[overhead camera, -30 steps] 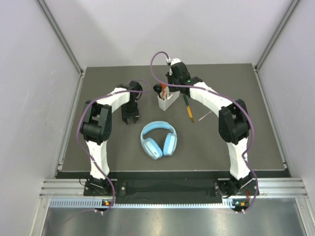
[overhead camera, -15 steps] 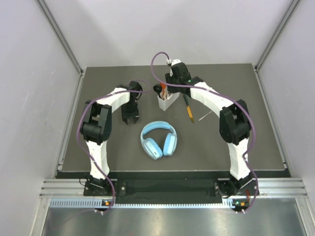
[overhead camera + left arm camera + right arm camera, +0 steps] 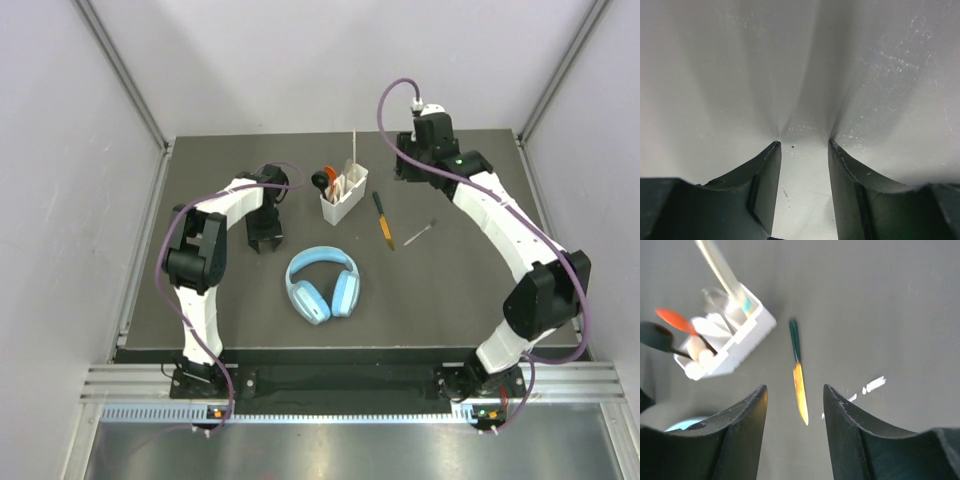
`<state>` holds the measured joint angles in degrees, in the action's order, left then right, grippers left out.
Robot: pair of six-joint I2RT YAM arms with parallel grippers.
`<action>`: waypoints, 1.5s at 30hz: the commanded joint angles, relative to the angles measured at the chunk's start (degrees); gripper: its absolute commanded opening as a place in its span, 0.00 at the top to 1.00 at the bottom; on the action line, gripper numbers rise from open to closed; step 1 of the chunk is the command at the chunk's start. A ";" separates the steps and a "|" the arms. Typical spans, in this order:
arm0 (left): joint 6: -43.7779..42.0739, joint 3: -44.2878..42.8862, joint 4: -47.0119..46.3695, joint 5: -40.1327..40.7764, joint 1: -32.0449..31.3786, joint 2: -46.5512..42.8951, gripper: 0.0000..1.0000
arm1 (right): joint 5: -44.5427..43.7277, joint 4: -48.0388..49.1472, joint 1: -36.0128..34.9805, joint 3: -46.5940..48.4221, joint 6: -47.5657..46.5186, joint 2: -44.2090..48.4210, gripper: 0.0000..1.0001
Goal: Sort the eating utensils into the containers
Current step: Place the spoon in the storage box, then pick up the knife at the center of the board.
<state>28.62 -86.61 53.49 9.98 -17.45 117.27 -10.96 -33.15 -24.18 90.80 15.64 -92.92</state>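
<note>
Now the loose knife is the right arm's to take, lying lengthwise in line with the gap between its parted fingers.

From the left: the left gripper (image 3: 265, 240) hangs close over the dark table (image 3: 480, 280), jaws spread with nothing between them. The small white divided plastic caddy (image 3: 335, 212) stands mid-table with utensils upright in it. Just beside it on the right lies the slim knife with a dark green end and a yellow wooden end (image 3: 383, 222), long axis running far-to-near, green end farthest from the bases. Next comes a small metal utensil (image 3: 420, 234). The right gripper (image 3: 405, 168) hovers beyond both, jaws spread and empty. Its wrist camera shows the knife lying well below the fingers, and an orange-red spoon (image 3: 672, 319) in the caddy. Only the overhead view shows the light-blue headphones (image 3: 322, 283) whole.
</note>
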 commanded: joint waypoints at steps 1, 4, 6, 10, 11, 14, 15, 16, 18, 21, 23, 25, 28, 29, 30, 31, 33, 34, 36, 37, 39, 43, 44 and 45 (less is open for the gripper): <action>1.52 0.65 -3.31 0.04 -0.04 0.41 0.52 | 4.96 -9.56 5.54 0.16 7.98 -1.73 0.53; 1.79 0.83 -3.75 0.04 -0.04 0.06 0.52 | 12.52 -13.43 12.22 0.69 20.54 -4.01 0.59; 2.05 1.26 -4.10 -0.48 -0.04 0.06 0.52 | 15.69 -14.92 15.04 0.51 25.75 -7.08 0.62; 2.67 2.67 -4.89 -0.57 -0.04 -0.73 0.52 | 12.02 -19.50 15.40 5.34 25.15 -15.33 0.71; 2.67 3.37 -5.07 -0.49 -0.04 -1.25 0.52 | 11.67 -19.85 15.66 5.70 24.27 -16.40 0.71; 2.93 5.04 -5.51 -0.31 -0.04 -2.14 0.52 | 12.89 -20.64 16.10 5.70 23.30 -19.74 0.71; 3.11 5.39 -5.51 -0.14 -0.04 -2.31 0.52 | 13.76 -20.82 16.19 5.35 23.21 -20.19 0.71; 3.28 5.83 -5.68 -0.13 -0.04 -2.57 0.52 | 14.03 -20.82 16.10 4.56 23.12 -21.06 0.71; 3.72 7.06 -5.94 0.04 -0.04 -3.28 0.52 | 13.86 -20.99 16.10 3.16 23.56 -21.25 0.71; 3.98 8.73 -6.65 -0.05 -0.04 -4.24 0.52 | 12.63 -20.03 16.19 0.08 23.91 -20.72 0.70; 4.16 9.26 -6.74 -0.22 -0.04 -4.33 0.52 | 11.93 -19.50 16.27 -1.50 23.91 -20.89 0.69; 4.16 9.44 -6.82 -0.31 -0.04 -4.33 0.52 | 11.75 -19.15 16.27 -2.29 23.74 -21.68 0.69; 4.16 9.35 -6.82 -0.40 -0.04 -4.25 0.52 | 11.66 -18.54 16.45 -3.00 23.91 -23.26 0.69; 4.07 9.18 -6.82 -0.40 -0.04 -4.07 0.52 | 11.49 -18.36 16.45 -3.18 24.17 -23.53 0.69; 3.99 9.00 -6.74 -0.31 -0.04 -3.98 0.52 | 11.49 -17.92 16.45 -3.53 24.44 -23.88 0.69; 3.99 8.83 -6.65 -0.31 -0.04 -3.90 0.52 | 11.58 -16.87 16.62 -3.79 24.79 -23.97 0.69; 3.90 8.56 -6.47 -0.22 -0.04 -3.89 0.52 | 11.58 -16.51 16.54 -3.53 25.32 -24.14 0.69; 3.90 8.47 -6.39 -0.22 -0.04 -3.89 0.52 | 11.66 -16.34 16.63 -3.27 25.32 -24.23 0.69; 3.90 8.47 -6.21 -0.05 -0.04 -3.89 0.52 | 11.67 -16.60 16.54 -2.39 25.32 -24.58 0.67; 3.81 8.47 -6.21 0.04 -0.04 -3.89 0.52 | 11.49 -16.69 16.63 -2.21 25.41 -24.76 0.66; 3.81 8.39 -6.12 0.04 -0.04 -3.89 0.52 | 11.49 -17.04 16.71 -1.51 25.32 -25.55 0.65; 3.55 7.77 -5.68 0.22 -0.04 -3.54 0.52 | 12.02 -17.13 16.80 -0.45 25.41 -26.26 0.65; 3.46 7.60 -5.60 0.22 -0.04 -3.46 0.52 | 12.02 -17.04 16.89 -0.37 25.41 -25.99 0.65; 3.46 7.16 -5.51 0.30 -0.04 -3.19 0.52 | 11.93 -16.87 16.89 -0.19 25.49 -25.47 0.65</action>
<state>31.83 -79.37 46.76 9.96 -17.39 112.33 1.43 -51.27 -7.68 87.94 40.32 -118.28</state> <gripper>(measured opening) 0.481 0.349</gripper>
